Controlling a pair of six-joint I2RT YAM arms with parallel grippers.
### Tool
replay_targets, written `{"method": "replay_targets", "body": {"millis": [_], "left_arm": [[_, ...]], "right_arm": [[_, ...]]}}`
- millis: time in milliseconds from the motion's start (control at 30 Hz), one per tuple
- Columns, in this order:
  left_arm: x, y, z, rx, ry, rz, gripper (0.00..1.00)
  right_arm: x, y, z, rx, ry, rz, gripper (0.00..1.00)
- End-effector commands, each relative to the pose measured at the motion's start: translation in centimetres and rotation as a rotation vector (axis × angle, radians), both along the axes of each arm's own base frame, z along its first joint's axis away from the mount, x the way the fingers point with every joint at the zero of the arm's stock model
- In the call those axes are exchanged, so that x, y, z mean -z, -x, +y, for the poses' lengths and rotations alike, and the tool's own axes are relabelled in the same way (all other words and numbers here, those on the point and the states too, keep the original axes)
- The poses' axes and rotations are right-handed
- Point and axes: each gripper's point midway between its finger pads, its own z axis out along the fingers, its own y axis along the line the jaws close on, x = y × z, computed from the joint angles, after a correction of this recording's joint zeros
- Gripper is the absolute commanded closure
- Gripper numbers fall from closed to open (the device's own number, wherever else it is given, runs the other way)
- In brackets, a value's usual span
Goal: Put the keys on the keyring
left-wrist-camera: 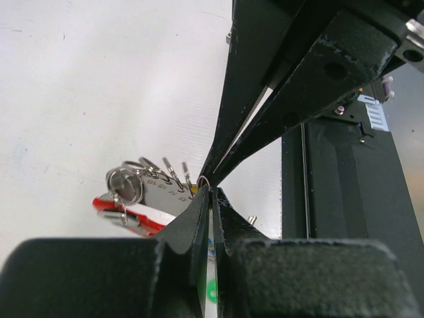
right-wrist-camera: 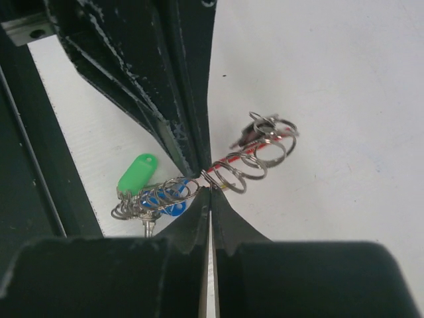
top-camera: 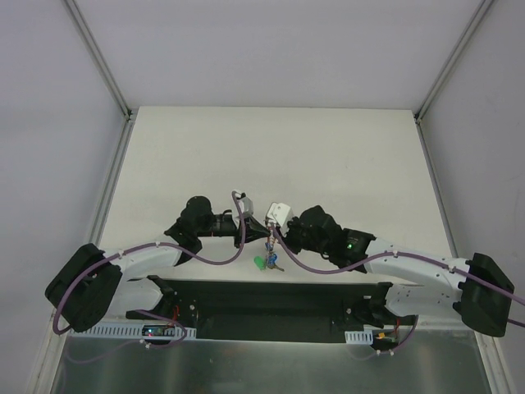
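**Q:** White table (top-camera: 271, 148), pale grey walls. What are the pincers doing?

**A:** From its own wrist camera, the right gripper (right-wrist-camera: 209, 192) has its fingers pressed together on a thin wire of the keyring (right-wrist-camera: 255, 158). The left gripper (left-wrist-camera: 210, 191) meets it tip to tip, fingers also pressed together. I cannot tell whether it pinches any wire.

**Q:** Where does everything lie?

**A:** The keyring's silver loops and red band run toward 2 o'clock from the right fingertips. The keys (right-wrist-camera: 156, 199), one green-capped and one blue-capped, bunch toward 8 o'clock. From overhead, both arms meet near the table's 6 o'clock edge.
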Motion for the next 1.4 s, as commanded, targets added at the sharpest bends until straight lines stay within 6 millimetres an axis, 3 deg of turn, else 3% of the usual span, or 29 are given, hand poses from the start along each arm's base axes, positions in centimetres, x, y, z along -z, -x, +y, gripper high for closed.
{"method": "replay_targets", "body": {"millis": [0,100,233,500,633,667,700,933,1100,1167,1367], "left_arm": [[-4.0,-0.3,-0.8,-0.047,0.169,-0.081,1.00],[-3.4,0.1,-0.5,-0.048,0.159,-0.071,1.00],[-3.0,0.2,0.1,-0.065,0.121,-0.076,0.66],[-2.4,0.7,0.8,-0.033,-0.017,-0.079,0.50],[-2.0,1.1,0.5,0.012,-0.054,-0.040,0.52],[-2.0,1.1,0.4,0.015,-0.054,-0.028,0.55],[-2.2,1.1,0.2,0.019,-0.050,-0.025,0.65],[-1.8,-0.4,-0.3,-0.113,-0.065,0.110,0.77],[-1.5,-0.6,-0.5,-0.238,-0.039,0.262,0.79],[-1.4,0.0,-0.9,-0.237,-0.039,0.280,0.79],[-0.6,-0.8,-0.9,-0.282,-0.072,0.279,0.80]], "right_arm": [[-3.6,-1.5,1.5,0.050,-0.079,-0.099,0.99],[-3.9,-1.6,0.8,0.058,-0.059,-0.128,0.99],[-4.2,-1.2,0.0,0.024,-0.004,-0.140,0.99],[-3.6,-0.4,-0.2,-0.059,0.077,-0.129,0.99],[-3.6,0.1,0.2,-0.098,0.081,-0.116,0.99],[-3.5,0.1,0.2,-0.098,0.085,-0.115,0.99],[-3.5,0.1,0.3,-0.100,0.083,-0.114,0.99],[-3.5,-0.2,0.2,-0.079,0.085,-0.114,0.99],[-3.2,-0.2,0.5,-0.071,0.086,-0.093,0.99],[-3.0,-0.1,0.6,-0.075,0.087,-0.085,0.99],[-2.9,-0.1,0.7,-0.077,0.085,-0.082,0.99]]}}
